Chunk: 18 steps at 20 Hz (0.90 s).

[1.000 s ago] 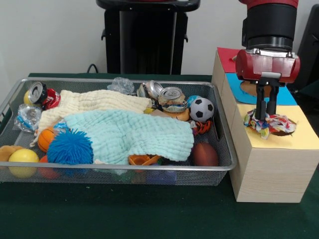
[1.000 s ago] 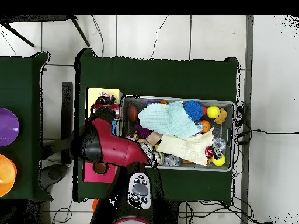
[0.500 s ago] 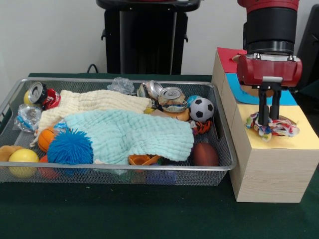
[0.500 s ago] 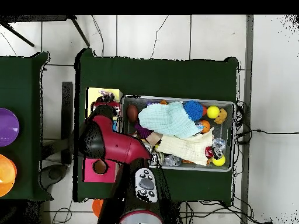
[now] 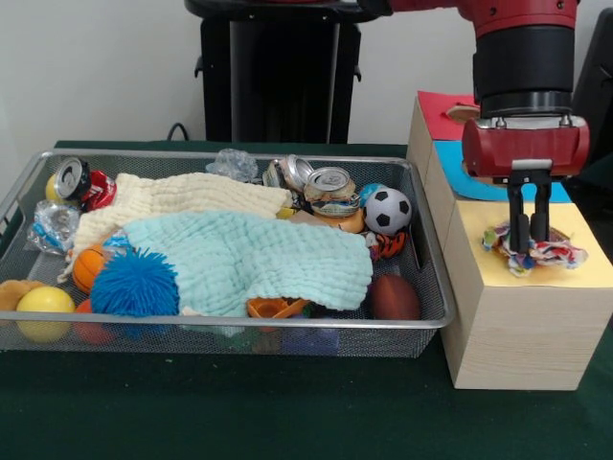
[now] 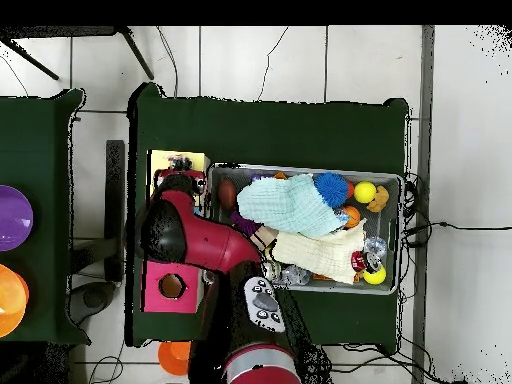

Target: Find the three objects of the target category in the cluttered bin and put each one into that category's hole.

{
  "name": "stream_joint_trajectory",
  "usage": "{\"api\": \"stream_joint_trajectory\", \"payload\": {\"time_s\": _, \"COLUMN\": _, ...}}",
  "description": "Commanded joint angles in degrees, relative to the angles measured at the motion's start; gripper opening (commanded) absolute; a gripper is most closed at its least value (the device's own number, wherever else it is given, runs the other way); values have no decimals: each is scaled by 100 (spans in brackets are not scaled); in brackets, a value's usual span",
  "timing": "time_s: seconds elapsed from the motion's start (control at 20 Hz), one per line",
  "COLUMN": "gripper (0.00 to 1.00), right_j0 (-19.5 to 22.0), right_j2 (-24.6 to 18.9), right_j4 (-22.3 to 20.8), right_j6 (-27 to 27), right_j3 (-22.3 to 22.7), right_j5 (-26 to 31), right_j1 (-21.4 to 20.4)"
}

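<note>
My gripper (image 5: 529,241) hangs over the yellow-topped wooden box (image 5: 584,273) at the right, with its jaws close together. It is shut on a knotted rope toy (image 5: 551,253) in red, blue, green and white that rests on the yellow top. The box's hole is hidden under the toy. In the overhead view the arm (image 6: 165,228) covers the gripper, and the yellow top (image 6: 165,160) shows beside it with part of the toy. The wire mesh bin (image 5: 230,155) is at the left, also seen in the overhead view (image 6: 300,169). I see no other rope toy in it.
The bin holds a light blue cloth (image 5: 259,259), a cream cloth (image 5: 182,196), a blue spiky ball (image 5: 134,285), crushed cans (image 5: 330,189), a small soccer ball (image 5: 388,211), a brown football (image 5: 393,297) and a yellow ball (image 5: 43,305). Blue-topped (image 5: 448,158) and red-topped (image 5: 439,110) boxes stand behind the yellow one.
My gripper has moved to the right across the yellow box top and sunk slightly, carrying the rope toy along with it.
</note>
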State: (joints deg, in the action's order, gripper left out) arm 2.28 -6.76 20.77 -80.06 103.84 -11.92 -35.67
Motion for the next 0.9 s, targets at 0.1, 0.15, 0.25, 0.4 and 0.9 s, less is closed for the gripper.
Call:
{"api": "stream_joint_trajectory", "payload": {"time_s": 0.1, "gripper": 0, "right_j0": 60, "right_j2": -824, "right_j4": 84, "right_j6": -897, "right_j3": 15, "right_j5": 2021, "right_j1": 685}}
{"api": "stream_joint_trajectory", "payload": {"time_s": 0.15, "gripper": 0, "right_j0": 45, "right_j2": -803, "right_j4": 89, "right_j6": -869, "right_j3": -10, "right_j5": 2191, "right_j1": 679}}
{"api": "stream_joint_trajectory", "payload": {"time_s": 0.25, "gripper": 0, "right_j0": 31, "right_j2": -776, "right_j4": 81, "right_j6": -840, "right_j3": -61, "right_j5": 2446, "right_j1": 678}}
{"api": "stream_joint_trajectory", "payload": {"time_s": 0.4, "gripper": 0, "right_j0": -28, "right_j2": -681, "right_j4": 44, "right_j6": -818, "right_j3": -165, "right_j5": 2809, "right_j1": 685}}
{"api": "stream_joint_trajectory", "payload": {"time_s": 0.9, "gripper": 0, "right_j0": -636, "right_j2": 259, "right_j4": -170, "right_j6": -975, "right_j3": -591, "right_j5": 3432, "right_j1": 708}}
